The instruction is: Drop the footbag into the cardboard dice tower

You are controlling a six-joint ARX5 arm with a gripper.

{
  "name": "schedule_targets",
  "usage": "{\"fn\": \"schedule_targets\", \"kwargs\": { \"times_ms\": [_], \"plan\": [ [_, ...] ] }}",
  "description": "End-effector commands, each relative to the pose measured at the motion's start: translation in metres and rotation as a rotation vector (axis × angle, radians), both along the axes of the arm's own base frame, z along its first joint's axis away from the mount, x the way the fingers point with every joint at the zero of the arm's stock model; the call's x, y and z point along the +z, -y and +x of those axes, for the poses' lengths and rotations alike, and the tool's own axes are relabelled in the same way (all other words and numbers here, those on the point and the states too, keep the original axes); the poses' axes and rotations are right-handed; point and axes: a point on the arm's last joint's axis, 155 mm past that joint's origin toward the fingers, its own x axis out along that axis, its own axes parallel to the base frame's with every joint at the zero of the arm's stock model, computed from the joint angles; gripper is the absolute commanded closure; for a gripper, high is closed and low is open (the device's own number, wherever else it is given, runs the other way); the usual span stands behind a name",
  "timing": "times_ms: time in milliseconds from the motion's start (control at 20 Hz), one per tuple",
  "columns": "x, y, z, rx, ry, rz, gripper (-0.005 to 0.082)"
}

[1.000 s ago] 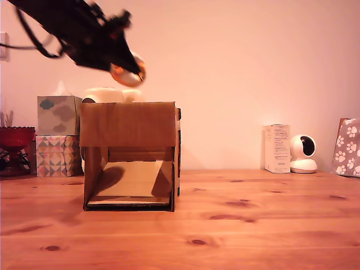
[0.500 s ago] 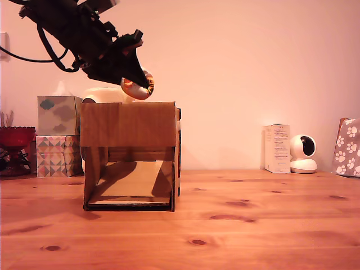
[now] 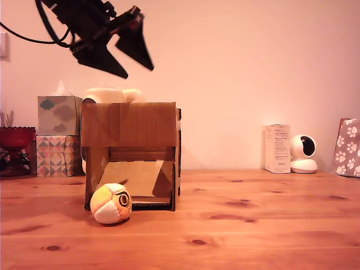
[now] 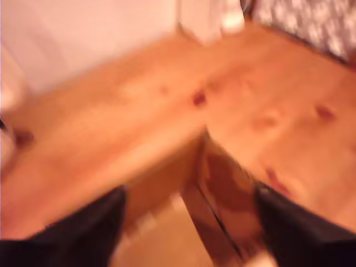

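The footbag (image 3: 111, 203), orange, yellow and white with a dark eye-like mark, lies on the wooden table just in front of the cardboard dice tower (image 3: 130, 125), at the lower left corner of its front opening. A sloped cardboard ramp (image 3: 135, 177) shows inside the opening. My gripper (image 3: 138, 70) hangs open above the tower's top, with nothing between its dark fingers (image 3: 138, 49). The wrist view is blurred: both dark fingers (image 4: 83, 233) frame the tower's top edge (image 4: 222, 194) below, and no ball is between them.
Two patterned tissue boxes (image 3: 58, 135) and a red bowl (image 3: 16, 136) stand at the exterior view's left. A white carton (image 3: 277, 148), a small white camera (image 3: 304, 154) and a paw-print bag (image 3: 347, 147) stand at the right. A cream object (image 3: 112, 94) sits behind the tower.
The gripper opened and rose slightly. The footbag left the fingers, passed through the tower and now rests on the table at the front opening.
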Motion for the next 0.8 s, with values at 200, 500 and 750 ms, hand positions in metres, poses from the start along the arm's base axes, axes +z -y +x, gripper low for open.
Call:
{"fn": "schedule_targets", "kwargs": {
  "times_ms": [200,500,750],
  "plan": [
    [-0.025,0.0,-0.041,-0.081,-0.163,0.022,0.0793],
    [-0.005,-0.008,-0.063,-0.101,-0.053,-0.052,0.0793],
    [-0.035,-0.031,-0.085,-0.064,-0.049,-0.129,0.0793]
  ]
}}
